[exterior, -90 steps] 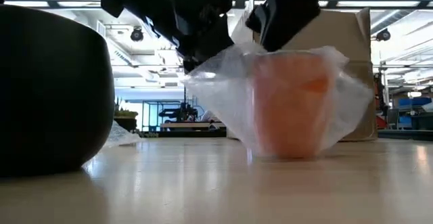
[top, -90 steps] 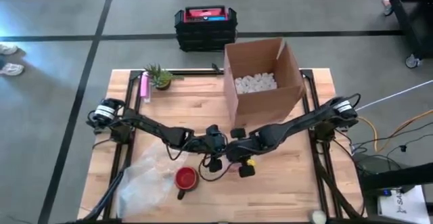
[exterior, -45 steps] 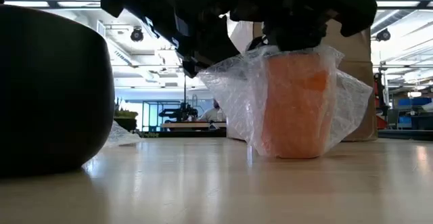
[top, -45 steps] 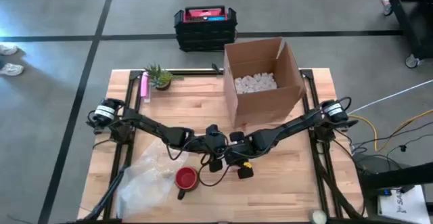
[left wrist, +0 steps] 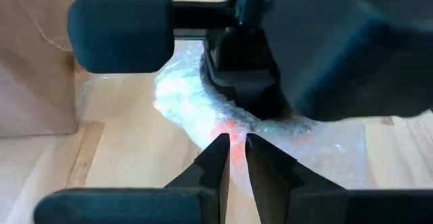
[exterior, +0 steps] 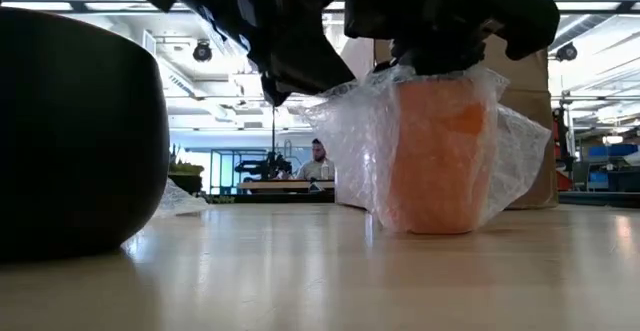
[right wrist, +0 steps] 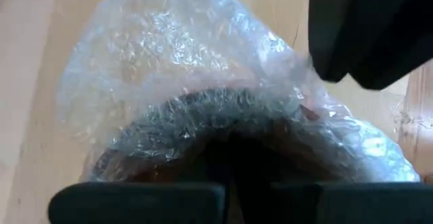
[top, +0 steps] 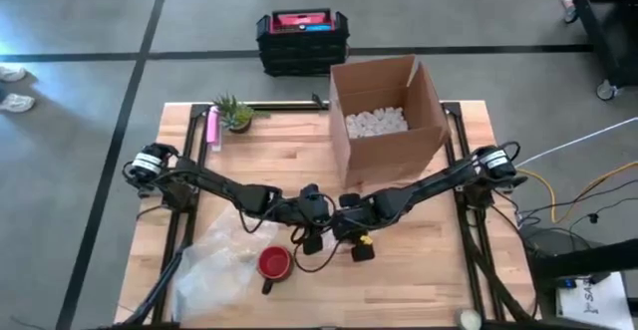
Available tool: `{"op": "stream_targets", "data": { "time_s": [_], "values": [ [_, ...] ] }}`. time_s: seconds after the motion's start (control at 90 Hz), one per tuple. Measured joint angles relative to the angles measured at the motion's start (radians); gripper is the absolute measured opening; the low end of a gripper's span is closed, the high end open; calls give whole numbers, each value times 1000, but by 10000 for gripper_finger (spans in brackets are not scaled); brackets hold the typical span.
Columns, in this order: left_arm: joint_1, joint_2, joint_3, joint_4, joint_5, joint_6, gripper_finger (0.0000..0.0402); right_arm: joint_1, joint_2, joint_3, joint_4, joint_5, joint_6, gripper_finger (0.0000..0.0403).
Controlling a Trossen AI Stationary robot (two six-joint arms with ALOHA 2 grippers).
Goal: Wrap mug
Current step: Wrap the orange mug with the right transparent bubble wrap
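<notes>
The left gripper (left wrist: 237, 143) has its two fingers almost together, with only a thin slit between them. It is not pinching the bubble wrap (exterior: 350, 141). In the low view it hovers at the upper left of the mug.

The right gripper (exterior: 440, 51) sits right on top of the mug (exterior: 440, 156), pressing the wrap down on the rim. I cannot tell if it is gripping anything.

The mug stands upright on the table (exterior: 300, 271), right of the middle in the low view, with wrap all around it. From above, both arms meet low in the middle. The cardboard box (top: 384, 121) waits above them, likely for the wrapped mug.
</notes>
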Motion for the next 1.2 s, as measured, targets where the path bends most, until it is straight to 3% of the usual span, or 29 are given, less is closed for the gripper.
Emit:
{"op": "stream_targets", "data": {
  "time_s": [0.511,1.022,1.2],
  "values": [
    [0,0,0,-10,0,0,36,1,-72,78,-56,13,27,0],
    [0,2,0,-13,0,0,36,2,-143,190,-338,10,67,0],
    [0,2,0,-11,0,0,36,2,-116,179,-348,21,87,0]
  ]
}}
